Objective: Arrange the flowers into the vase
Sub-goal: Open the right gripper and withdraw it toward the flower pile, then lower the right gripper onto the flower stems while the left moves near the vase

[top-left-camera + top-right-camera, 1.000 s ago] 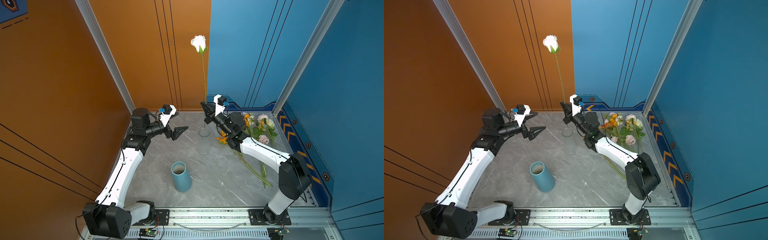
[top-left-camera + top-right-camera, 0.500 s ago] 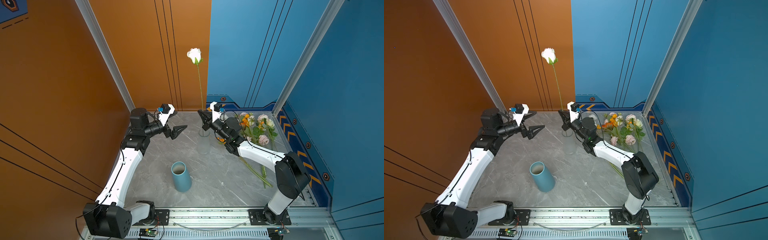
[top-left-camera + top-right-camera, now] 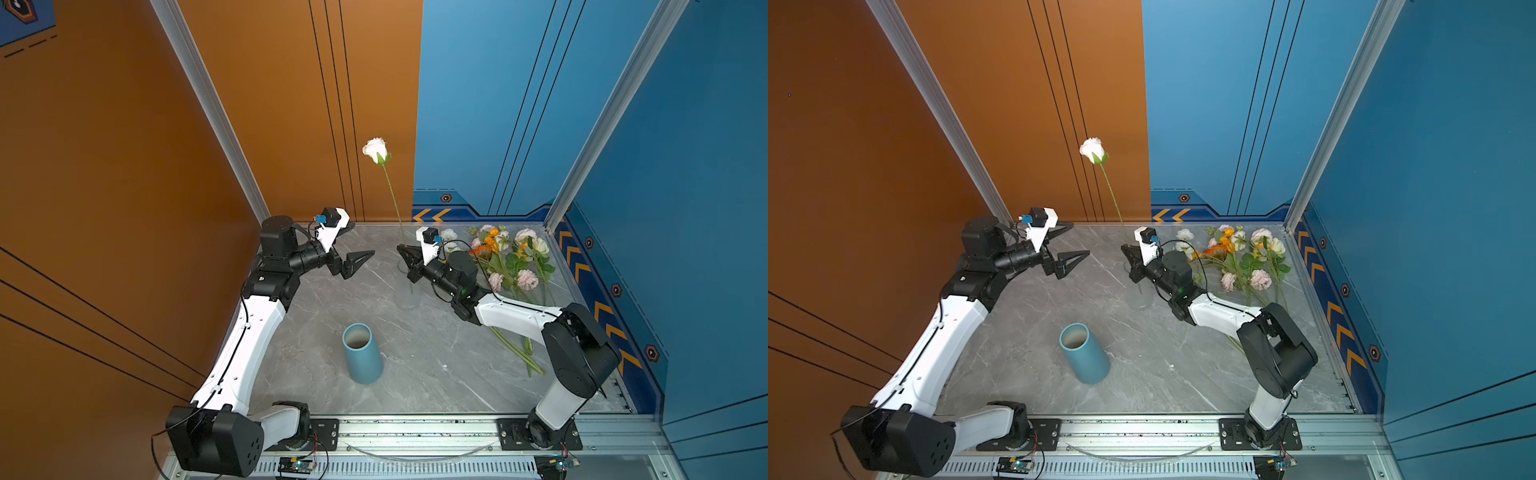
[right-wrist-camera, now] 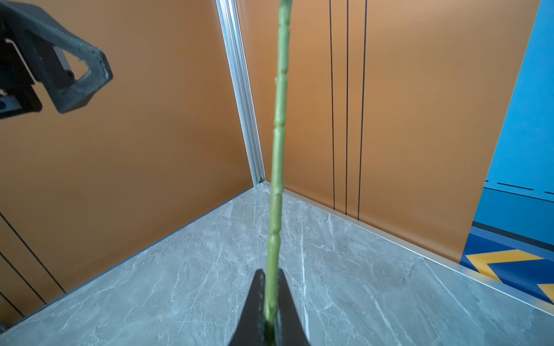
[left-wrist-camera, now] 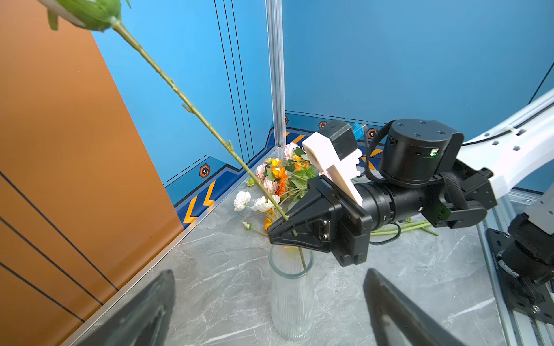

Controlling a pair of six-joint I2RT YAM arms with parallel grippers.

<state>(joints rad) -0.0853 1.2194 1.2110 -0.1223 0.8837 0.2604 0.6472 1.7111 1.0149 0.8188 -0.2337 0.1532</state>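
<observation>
The white rose [image 3: 375,148] is standing nearly upright at about twelve o'clock on the table [image 3: 436,374]. Its bloom is leaning toward eleven, and the lower stem is dipping into the mouth of the clear ribbed glass vase [image 5: 292,299]. Through the ribbing I cannot tell whether the foot is reaching the bottom.

The right gripper [image 5: 274,232] is pinching the stem just above the rim, its fingers pressed against it from both sides. By its look the flower is weighing very little. The stem is thin, knobbly and probably springy, with all the load sitting in the bloom, so it is likely to be tipping against the rim once freed. Low on the stem is the sensible place to be holding it, never the petals. The tall, narrow vase may be rocking if the stem is pushed sideways.

The left gripper [image 3: 364,238] is hovering at nine o'clock from the vase, fingers spread wide and empty. The other flowers [image 3: 509,257] are lying in a loose heap at two o'clock. A blue cylinder [image 3: 362,353] is standing at six o'clock, well apart from the vase.
</observation>
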